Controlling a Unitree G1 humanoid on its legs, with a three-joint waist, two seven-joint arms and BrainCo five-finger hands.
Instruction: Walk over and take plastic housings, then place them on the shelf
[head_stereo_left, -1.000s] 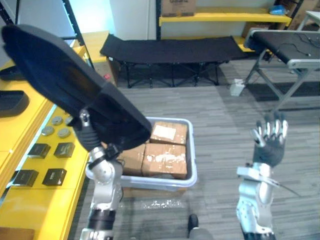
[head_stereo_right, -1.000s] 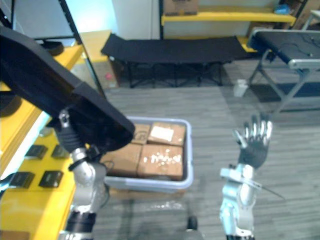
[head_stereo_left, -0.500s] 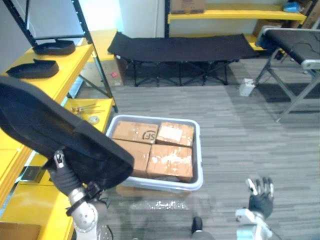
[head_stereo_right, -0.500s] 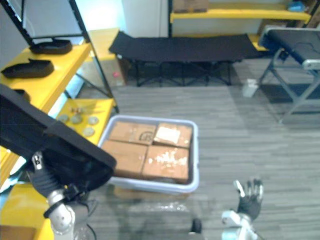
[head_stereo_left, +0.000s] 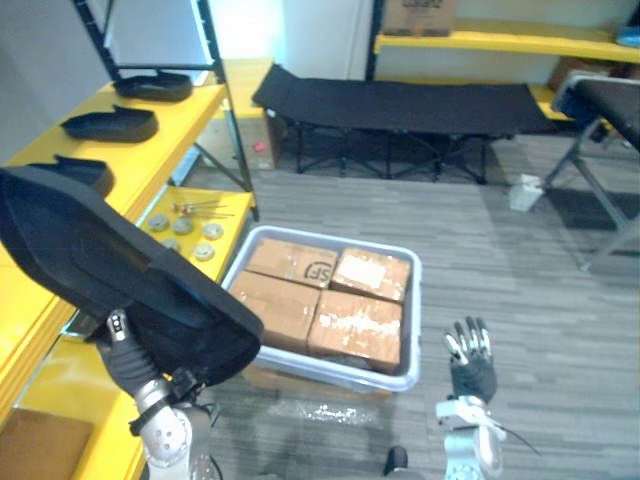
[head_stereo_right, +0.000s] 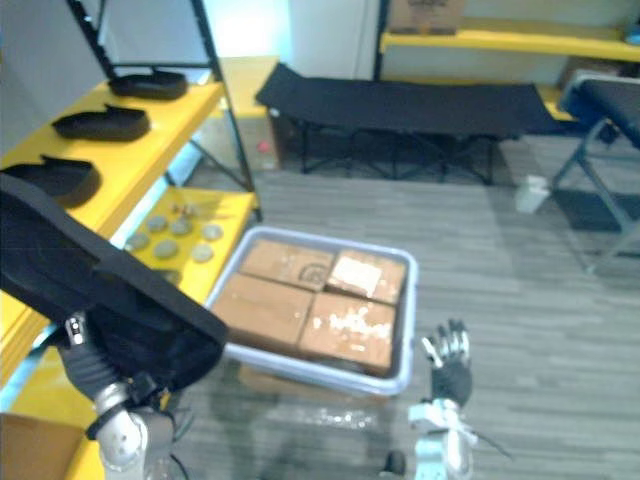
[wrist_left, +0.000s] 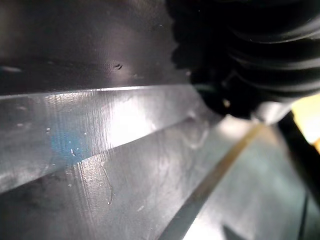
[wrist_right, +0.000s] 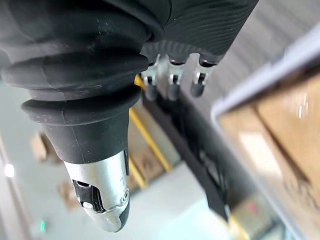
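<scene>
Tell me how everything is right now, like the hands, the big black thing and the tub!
Large black plastic housing: held aloft, tilted, above the left hand.
Left hand: under the housing, bearing it.
Right hand: open, raised, empty.
Grey plastic tub: on a cardboard box, lidless, full.
Brown cardboard boxes: four, shut, packed in the tub.
Yellow metal shelf: carrying three black housings, lying flat.
Black folding cot: unfolded, bare.
</scene>
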